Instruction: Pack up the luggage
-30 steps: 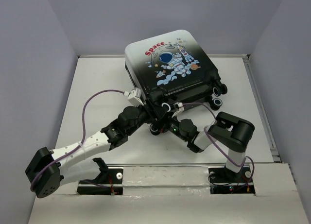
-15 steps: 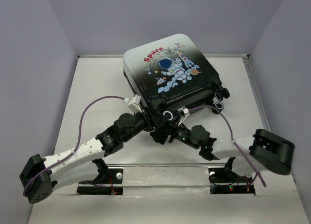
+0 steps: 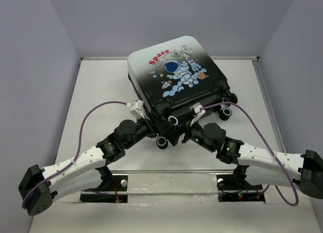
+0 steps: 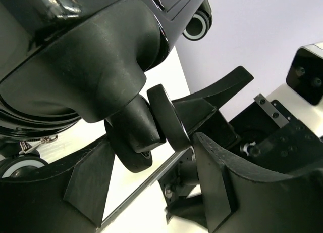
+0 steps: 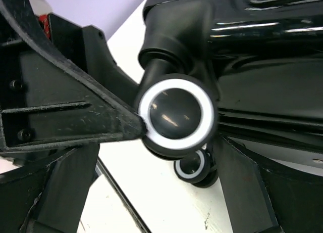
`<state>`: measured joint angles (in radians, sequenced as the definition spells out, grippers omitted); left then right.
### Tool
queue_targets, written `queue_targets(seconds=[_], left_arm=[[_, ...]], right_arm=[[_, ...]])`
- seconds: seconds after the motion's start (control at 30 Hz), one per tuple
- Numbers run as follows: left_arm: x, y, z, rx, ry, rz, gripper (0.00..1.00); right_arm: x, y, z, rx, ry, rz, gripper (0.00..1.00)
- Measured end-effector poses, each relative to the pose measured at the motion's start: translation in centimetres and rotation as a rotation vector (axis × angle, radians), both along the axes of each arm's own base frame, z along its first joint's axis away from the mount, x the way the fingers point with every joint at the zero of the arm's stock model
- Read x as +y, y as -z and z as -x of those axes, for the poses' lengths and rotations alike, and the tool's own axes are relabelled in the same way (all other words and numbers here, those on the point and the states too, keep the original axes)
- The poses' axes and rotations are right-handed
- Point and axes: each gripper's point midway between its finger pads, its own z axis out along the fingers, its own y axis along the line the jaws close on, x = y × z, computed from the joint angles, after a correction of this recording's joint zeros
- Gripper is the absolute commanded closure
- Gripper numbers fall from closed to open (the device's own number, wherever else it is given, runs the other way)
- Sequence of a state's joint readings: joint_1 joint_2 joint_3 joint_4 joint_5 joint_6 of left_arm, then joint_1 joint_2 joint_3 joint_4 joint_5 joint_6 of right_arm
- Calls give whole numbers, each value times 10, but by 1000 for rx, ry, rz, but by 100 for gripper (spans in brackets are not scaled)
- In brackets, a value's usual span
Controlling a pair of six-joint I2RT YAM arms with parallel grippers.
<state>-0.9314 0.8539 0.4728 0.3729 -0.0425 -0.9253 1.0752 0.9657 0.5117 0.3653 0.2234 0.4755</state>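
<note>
The luggage (image 3: 176, 74) lies shut on the white table (image 3: 101, 91), astronaut print up, its wheeled end toward the arms. My left gripper (image 3: 154, 128) is at its near left corner. In the left wrist view my left gripper (image 4: 151, 139) stands open, its fingers (image 4: 217, 182) closely straddling a black twin wheel (image 4: 146, 127). My right gripper (image 3: 185, 132) is at the near edge, beside the left one. In the right wrist view my right gripper (image 5: 181, 152) is wide open, a fingertip (image 5: 133, 127) of the left one against a white-ringed wheel (image 5: 176, 114). A second wheel (image 5: 192, 167) sits behind.
Two more wheels (image 3: 226, 113) stick out at the luggage's right corner. Purple cables (image 3: 88, 122) loop over both arms. A metal rail (image 3: 176, 182) runs along the near edge. Grey walls close in the table on three sides.
The right gripper has gone from shut to wide open and its elbow has swung out to the right. The luggage has shifted slightly nearer. The left jaws have widened a little.
</note>
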Motion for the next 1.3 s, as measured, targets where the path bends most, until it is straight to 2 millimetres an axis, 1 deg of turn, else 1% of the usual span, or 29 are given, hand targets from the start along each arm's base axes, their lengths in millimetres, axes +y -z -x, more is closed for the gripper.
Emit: queue_targets(seconds=[0.07,0.13,0.27,0.4,0.47,0.5,0.53,0.63,0.7,0.73,0.77,0.8,0.87,0.93,1.0,1.1,1.13,1.2,1.23,1.3], left_arm=[[0,-1,-1,-1,-2,2,26],[1,-1,-1,-2,-2,4,24],[2,-4,0,-7,2,12,20],[3,-6,-1,-3,-3,24,18],[5,-8,-1,-4,-8,34,18],[6,-9,-1,-6,-10,38,18],[7,-10,-1,-10,-15,48,18],[12,-13,-1,-19,-29,66,19],[15,-14,-1,-25,-39,77,20],[17,-16,-1,-32,-45,86,21],[18,-16,-1,-34,-46,91,21],[19,-16,-1,-39,-50,89,21],[21,-16,-3,-44,-62,94,21],[23,-18,-3,-54,-69,94,23],[28,-19,-3,-69,-82,83,25],[38,-22,-1,-92,-106,68,35],[45,-26,0,-103,-128,71,41],[56,-31,3,-122,-156,81,44],[62,-31,4,-134,-173,83,47],[74,-20,4,-141,-212,80,49]], right_arm=[[6,2,-2,-8,-12,40,1],[12,6,-3,-15,-24,75,3],[15,9,-7,-35,-25,111,12],[17,14,-15,-58,1,139,15],[19,13,-18,-70,14,135,14],[19,11,-21,-84,28,124,10],[20,10,-22,-90,33,118,8],[21,7,-27,-112,60,101,5],[24,6,-29,-123,68,91,21],[24,6,-31,-130,76,91,36],[24,7,-34,-134,88,94,37],[23,7,-37,-132,108,88,60],[23,7,-39,-137,120,85,85],[24,6,-41,-140,128,76,92],[24,5,-41,-140,133,70,93],[23,6,-42,-137,140,73,93],[23,7,-43,-131,140,87,93],[24,7,-43,-124,139,113,93],[24,6,-44,-116,136,138,93],[27,4,-46,-108,132,190,93]])
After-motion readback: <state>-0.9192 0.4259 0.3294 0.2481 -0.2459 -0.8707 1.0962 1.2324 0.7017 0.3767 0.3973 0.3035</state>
